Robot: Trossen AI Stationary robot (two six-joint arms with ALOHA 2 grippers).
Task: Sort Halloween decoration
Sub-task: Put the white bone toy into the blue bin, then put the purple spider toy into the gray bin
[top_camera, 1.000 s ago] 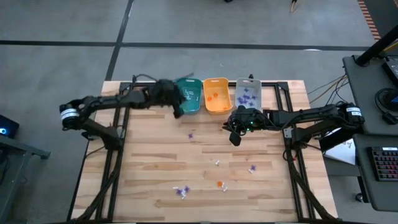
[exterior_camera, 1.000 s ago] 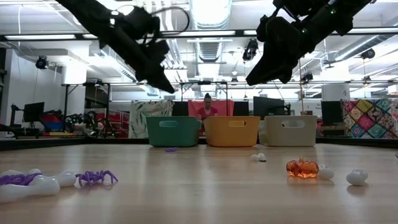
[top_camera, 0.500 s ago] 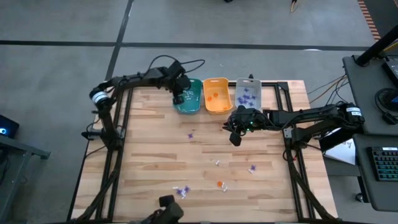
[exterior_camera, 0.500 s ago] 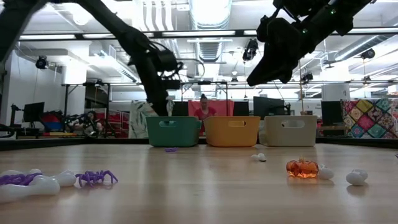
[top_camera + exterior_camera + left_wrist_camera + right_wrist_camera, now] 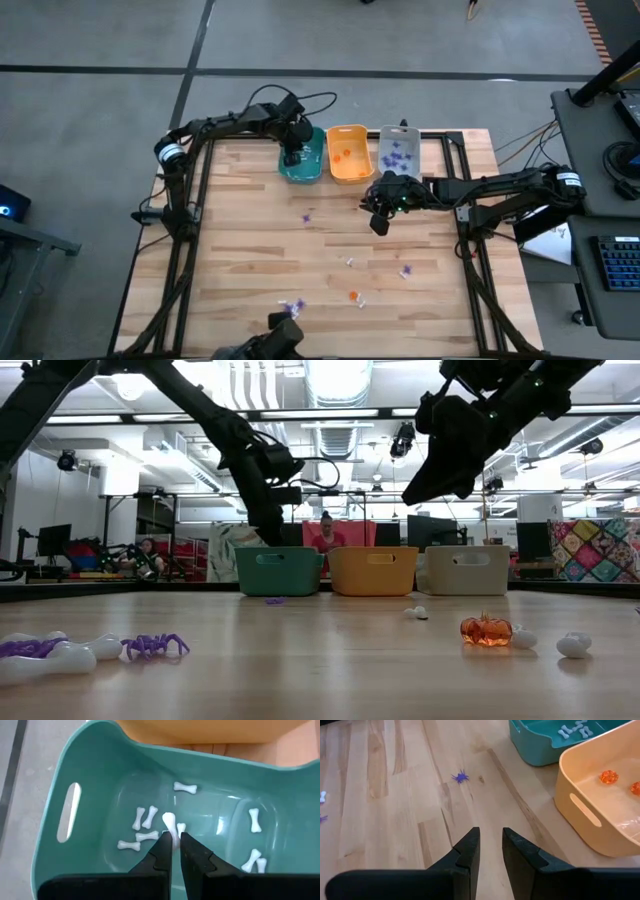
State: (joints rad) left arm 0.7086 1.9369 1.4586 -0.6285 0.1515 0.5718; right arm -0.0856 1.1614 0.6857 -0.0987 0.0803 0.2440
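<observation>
My left gripper [image 5: 173, 846] hangs over the teal bin [image 5: 305, 160] at the table's far edge, shut on a small white bone [image 5: 169, 824]. Several white bones [image 5: 142, 827] lie on the bin's floor. My right gripper [image 5: 377, 222] hovers open and holds nothing, above the table in front of the orange bin [image 5: 348, 152] and the grey bin [image 5: 398, 150]. Loose trinkets lie on the wood: a purple spider [image 5: 307, 216], a white piece [image 5: 350, 261], a purple piece [image 5: 406, 270], an orange pumpkin [image 5: 486, 630] and a purple and white cluster [image 5: 293, 306]. My left gripper pinches the white bone between its two fingertips [image 5: 164, 848]. The bone's free knobbed end [image 5: 168, 818] sticks out past them. The fingers slant down from above into the bin's opening. The bone is clear of the bin's floor.
The three bins stand side by side along the far edge. The orange one holds orange pieces [image 5: 608, 776] and the grey one purple pieces [image 5: 397, 155]. A purple spider and a white piece lie on the wood between the bins and the trinkets near the front edge. A person [image 5: 327, 532] sits behind the table.
My left arm has swung toward the far edge and over the teal bin. Its gripper has tipped from a slant to pointing steeply down into the bin. Most of the move came early; lately it has nearly stopped.
</observation>
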